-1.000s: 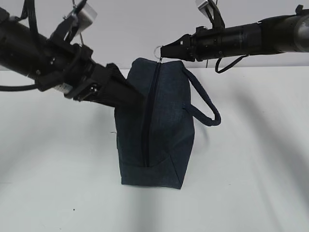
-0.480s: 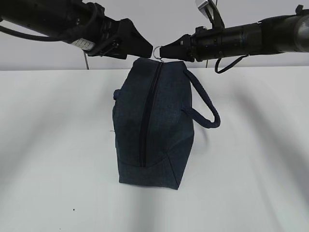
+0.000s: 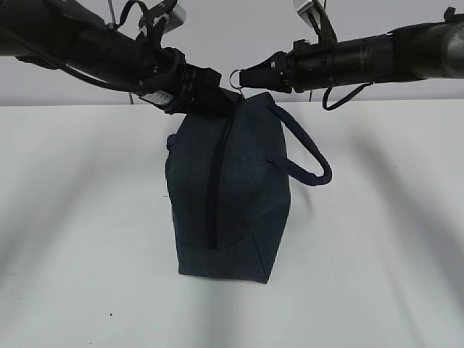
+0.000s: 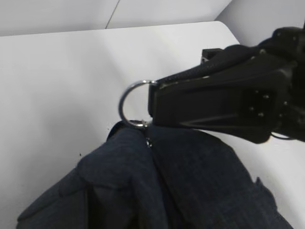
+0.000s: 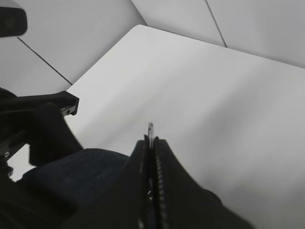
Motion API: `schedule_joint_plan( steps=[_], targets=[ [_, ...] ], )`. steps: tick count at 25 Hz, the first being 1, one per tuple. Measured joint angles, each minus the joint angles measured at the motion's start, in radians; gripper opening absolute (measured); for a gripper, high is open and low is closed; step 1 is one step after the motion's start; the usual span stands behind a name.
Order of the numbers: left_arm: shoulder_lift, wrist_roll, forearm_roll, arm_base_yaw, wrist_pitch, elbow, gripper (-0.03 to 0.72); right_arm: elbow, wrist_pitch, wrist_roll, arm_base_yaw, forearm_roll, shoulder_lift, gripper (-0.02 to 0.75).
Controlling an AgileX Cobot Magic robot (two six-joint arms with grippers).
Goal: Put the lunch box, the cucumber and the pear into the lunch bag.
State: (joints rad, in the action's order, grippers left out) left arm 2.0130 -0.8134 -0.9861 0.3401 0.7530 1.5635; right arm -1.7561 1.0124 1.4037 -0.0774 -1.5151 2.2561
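The dark navy lunch bag (image 3: 228,188) stands on end on the white table (image 3: 377,239), with its zipper (image 3: 212,181) running down the face toward me and its loop handle (image 3: 308,156) hanging to the right. My right gripper (image 3: 245,77) is shut on the metal ring pull (image 3: 235,75) at the bag's top; the right wrist view shows the fingers (image 5: 164,157) clamped on the ring (image 5: 150,128). My left gripper (image 3: 216,101) presses into the bag's top left corner, its tips hidden in the fabric (image 4: 143,186). The lunch box, the cucumber and the pear are out of view.
Bare white table surrounds the bag on all sides. A grey wall stands behind the table's far edge. Both black arms reach in at the height of the bag's top, nearly meeting above it.
My left gripper rose from the bag's left side to above its top, then came down onto the top left corner. The bag leans slightly. The right gripper has kept still on the ring.
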Motion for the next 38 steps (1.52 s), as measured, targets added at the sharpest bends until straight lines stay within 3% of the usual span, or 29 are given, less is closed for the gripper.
schedule_joint_plan(
  steps=[2,5,15,23,38],
  targets=[
    [0.0,0.001,0.0,0.0,0.014,0.002,0.078,0.0,0.0,0.0,0.0,0.0,0.0,0.006],
    [0.0,0.001,0.002,0.0,0.025,0.003,0.013,0.0,0.0,0.0,0.002,0.0,0.0,0.006],
    [-0.042,-0.033,0.012,0.0,0.082,0.004,0.008,0.0,-0.017,0.0,0.037,0.043,0.0,0.006],
    [-0.052,-0.086,-0.094,-0.006,0.187,0.004,0.006,0.0,-0.021,-0.021,0.052,0.073,0.025,0.006],
    [-0.074,-0.097,-0.133,-0.006,0.136,0.001,0.006,-0.008,-0.068,-0.128,0.061,0.197,0.025,0.01]
  ],
)
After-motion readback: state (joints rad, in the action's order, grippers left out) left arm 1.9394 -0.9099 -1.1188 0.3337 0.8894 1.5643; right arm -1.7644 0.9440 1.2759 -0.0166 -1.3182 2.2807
